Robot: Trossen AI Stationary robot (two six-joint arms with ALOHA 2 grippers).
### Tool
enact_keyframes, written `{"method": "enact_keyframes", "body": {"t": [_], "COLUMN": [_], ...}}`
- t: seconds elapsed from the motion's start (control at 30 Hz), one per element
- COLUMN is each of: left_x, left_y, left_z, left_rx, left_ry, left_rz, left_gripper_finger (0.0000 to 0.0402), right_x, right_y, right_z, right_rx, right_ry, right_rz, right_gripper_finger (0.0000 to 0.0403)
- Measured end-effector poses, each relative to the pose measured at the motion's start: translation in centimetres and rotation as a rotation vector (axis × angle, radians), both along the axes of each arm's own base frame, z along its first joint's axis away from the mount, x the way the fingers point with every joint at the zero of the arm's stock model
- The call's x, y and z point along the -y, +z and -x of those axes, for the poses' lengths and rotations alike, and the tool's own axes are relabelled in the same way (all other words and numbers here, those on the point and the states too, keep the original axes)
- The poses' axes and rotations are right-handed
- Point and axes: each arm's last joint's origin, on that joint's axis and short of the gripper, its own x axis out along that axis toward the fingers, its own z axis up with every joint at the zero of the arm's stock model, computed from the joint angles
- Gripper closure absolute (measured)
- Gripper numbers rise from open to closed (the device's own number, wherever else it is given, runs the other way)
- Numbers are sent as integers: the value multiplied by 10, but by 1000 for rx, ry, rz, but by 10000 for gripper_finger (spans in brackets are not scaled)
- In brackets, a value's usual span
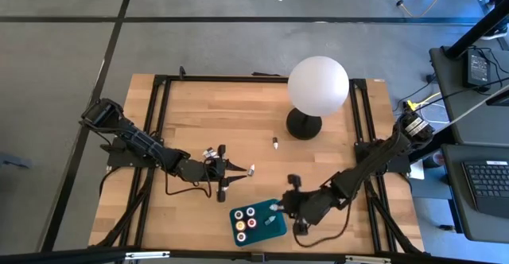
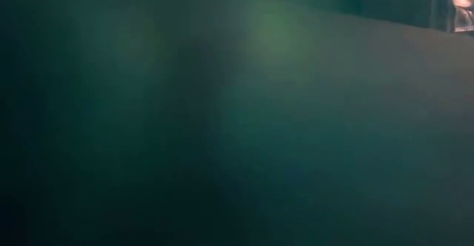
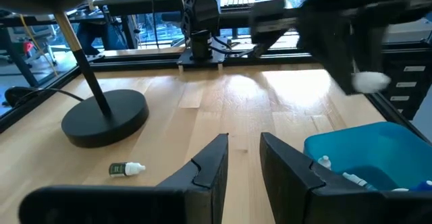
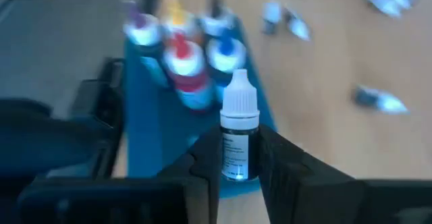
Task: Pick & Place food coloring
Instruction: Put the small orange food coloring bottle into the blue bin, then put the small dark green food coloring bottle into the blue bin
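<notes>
Here, right gripper (image 4: 237, 166) over the teal tray (image 1: 274, 227), fingers clamped on an upright white-capped bottle (image 4: 239, 133); four or so other bottles (image 4: 185, 52) standing together in the tray; another bottle (image 1: 274, 144) lying loose on the table (image 1: 238, 113) near the lamp (image 1: 316, 89); left gripper (image 3: 244, 163) high beside the tray, fingers nearly together, holding nothing; low view blocked by teal, probably the tray's wall.
</notes>
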Motion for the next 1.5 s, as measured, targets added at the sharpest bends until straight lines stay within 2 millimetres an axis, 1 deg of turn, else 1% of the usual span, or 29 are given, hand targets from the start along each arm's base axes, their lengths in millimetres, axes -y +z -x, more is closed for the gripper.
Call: {"method": "enact_keyframes", "body": {"t": [0.07,0.13,0.3,0.47,0.6,0.8,0.87,0.97,1.07,1.17,1.27,1.33,1.4,1.5], "left_x": [0,0,0,0,0,0,0,0,0,0,0,0,0,0], "left_y": [0,0,0,0,0,0,0,0,0,0,0,0,0,0], "left_z": [0,0,0,0,0,0,0,0,0,0,0,0,0,0], "left_rx": [0,0,0,-1,-1,-1,-1,-1,-1,-1,-1,-1,-2,-5], "left_ry": [0,0,0,-2,-2,-3,-3,-3,-3,-4,-4,-5,-5,-5], "left_rz": [0,0,0,0,0,0,0,1,0,0,1,1,0,-1], "left_gripper_finger": [319,320,322,322,320,322,323,320,318,318,320,322,322,320], "right_x": [-4,-8,-12,-15,-16,-16,-15,-13,-12,-13,-11,-7,-1,13], "right_y": [-6,-15,-46,-67,-71,-71,-71,-70,-67,-62,-47,-32,-16,6], "right_z": [-5,-10,-19,-24,-24,-25,-27,-29,-31,-34,-33,-31,-27,-16], "right_rx": [21,20,-45,-80,-86,-121,-138,-147,-150,-164,-235,-261,-257,-212], "right_ry": [40,51,50,37,41,156,183,193,193,208,199,161,77,-116], "right_rz": [10,17,57,68,70,28,-4,-22,-15,29,87,144,218,345], "right_gripper_finger": [322,321,321,321,320,319,311,288,260,234,216,210,207,207]}}
